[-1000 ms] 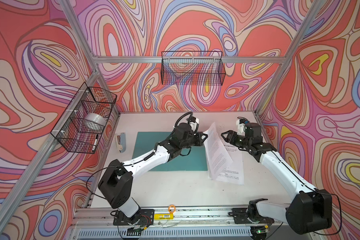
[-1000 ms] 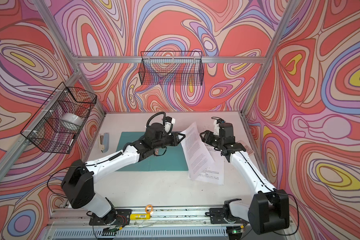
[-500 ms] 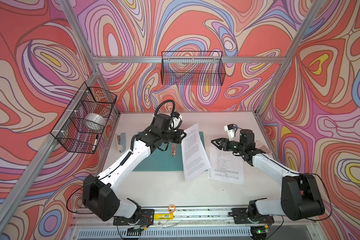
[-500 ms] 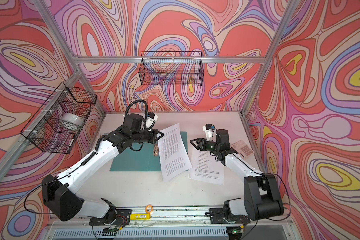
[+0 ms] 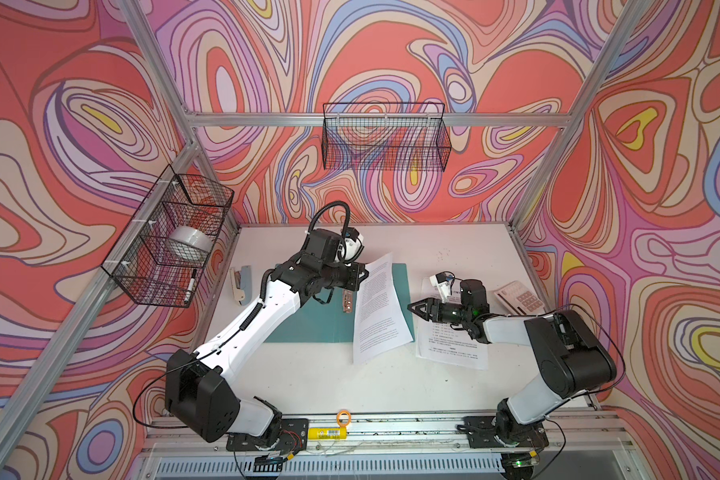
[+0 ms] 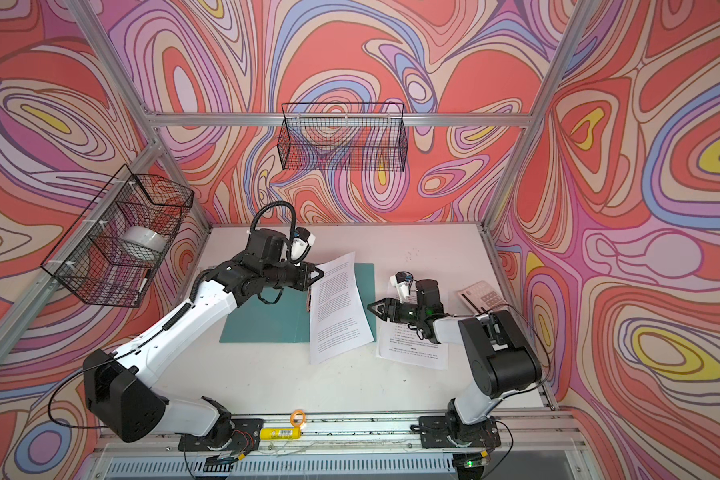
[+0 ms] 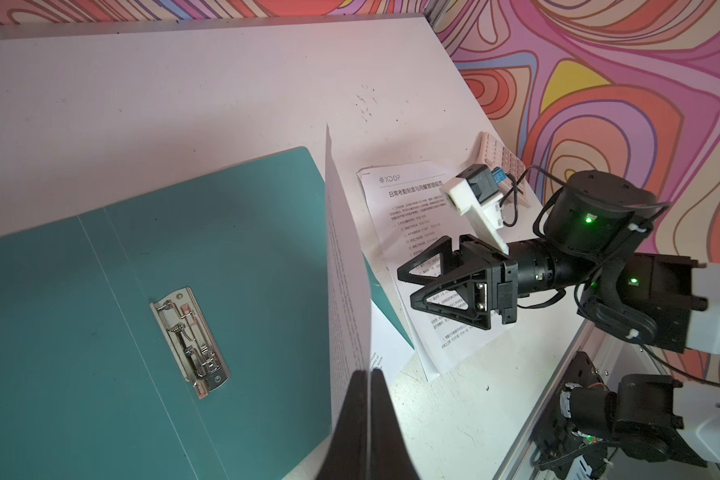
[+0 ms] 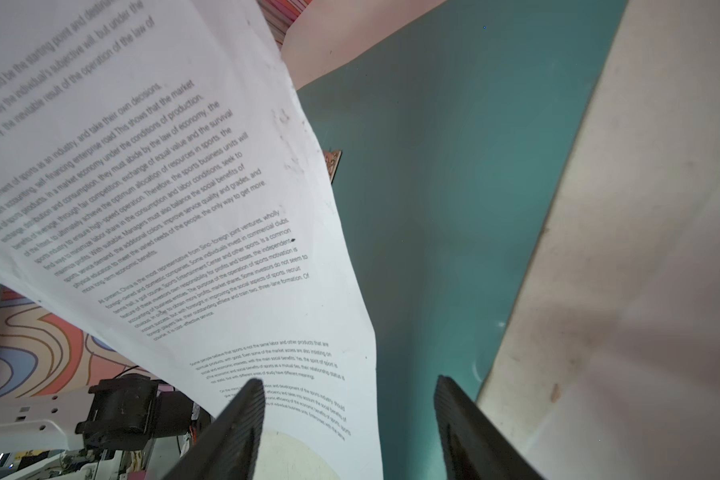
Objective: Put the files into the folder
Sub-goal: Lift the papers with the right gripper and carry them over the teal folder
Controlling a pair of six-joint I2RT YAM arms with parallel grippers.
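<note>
I see left claw (image 7: 367, 375) pinching white printed paper sheet (image 5: 377, 311), tilted up over open flat teal folder (image 5: 304, 326). Right claw (image 5: 413, 308) spread, empty, near sheet. Other printed sheet (image 5: 449, 347) flat on white table (image 5: 454, 249), beside folder.

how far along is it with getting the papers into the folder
Done: the folder lies open, its clip exposed. In hand: the left gripper is shut on a dense-text sheet, lifted over the folder's right half, not yet laid flat. Left: a second sheet lies on the table beside the folder, the open right gripper empty near it. Nothing is filed yet.
</note>
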